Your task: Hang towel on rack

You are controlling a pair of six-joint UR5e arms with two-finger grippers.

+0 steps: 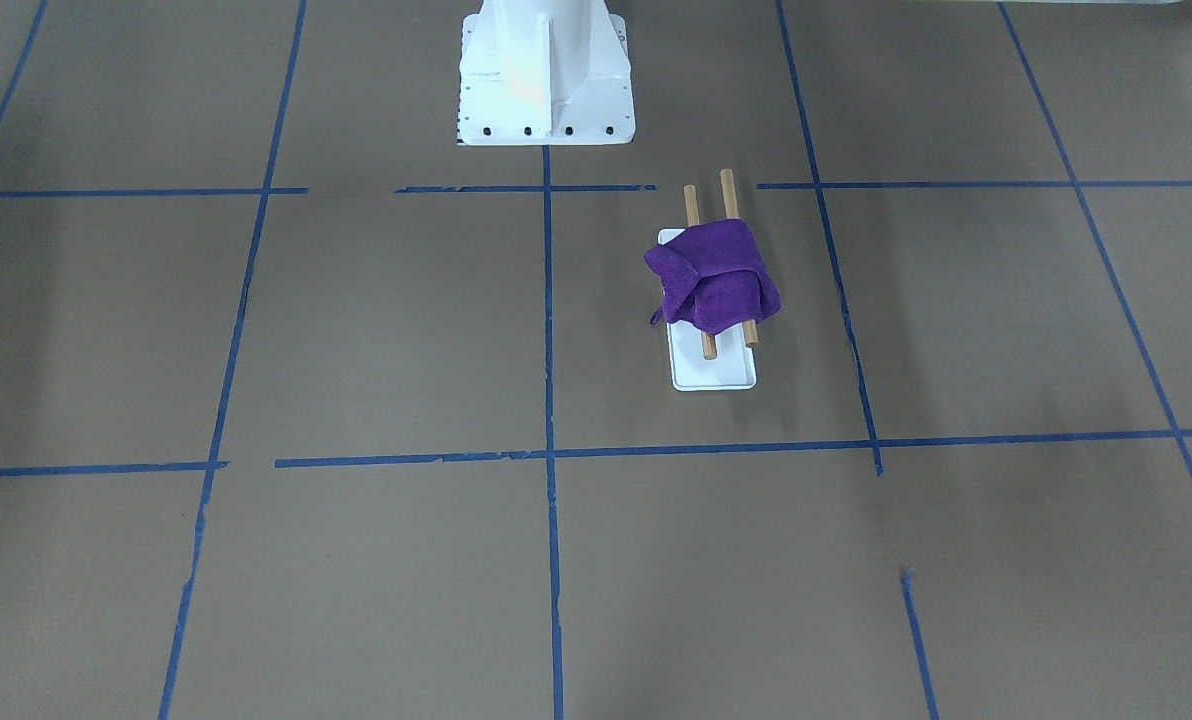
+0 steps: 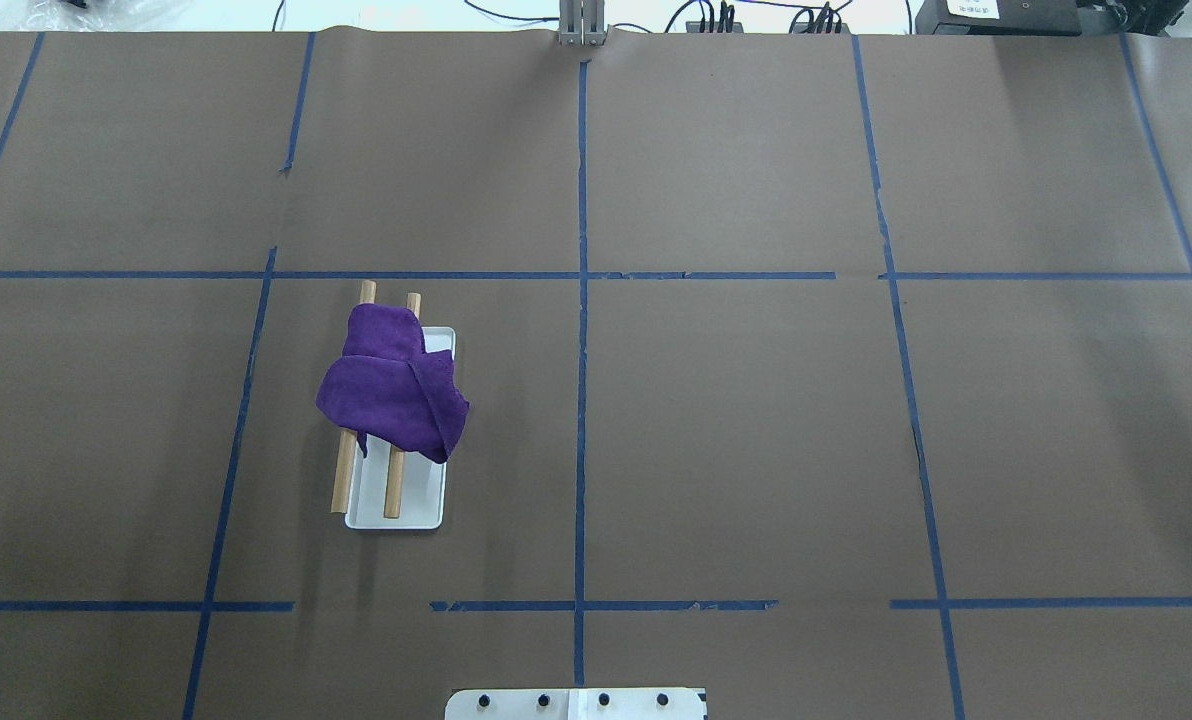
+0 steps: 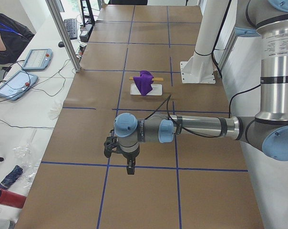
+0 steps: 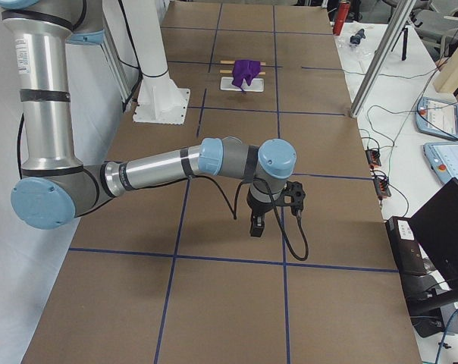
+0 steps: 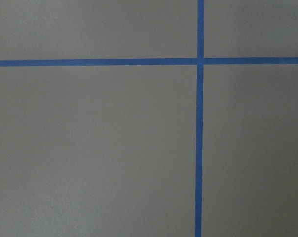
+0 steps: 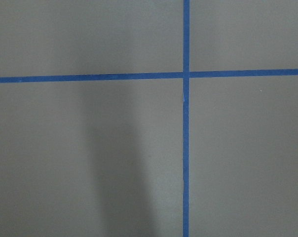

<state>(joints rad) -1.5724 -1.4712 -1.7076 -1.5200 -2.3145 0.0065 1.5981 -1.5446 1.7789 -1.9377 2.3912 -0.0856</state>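
A purple towel (image 1: 716, 280) lies bunched over the middle of the rack's two wooden dowels (image 1: 727, 190), above its flat white base (image 1: 716, 375). The overhead view shows the towel (image 2: 391, 390) and the rack base (image 2: 401, 515) left of centre. Both arms are held away from the rack. My left gripper (image 3: 129, 169) shows only in the exterior left view and my right gripper (image 4: 255, 227) only in the exterior right view. Both point down over bare table, and I cannot tell whether they are open or shut. The wrist views show only brown paper and blue tape.
The white bolted robot pedestal (image 1: 544, 75) stands behind the rack at the table's robot side. Blue tape lines (image 2: 581, 400) cross the brown table cover. Tablets (image 3: 36, 59) and cables lie on a side bench beyond an aluminium post (image 3: 63, 33).
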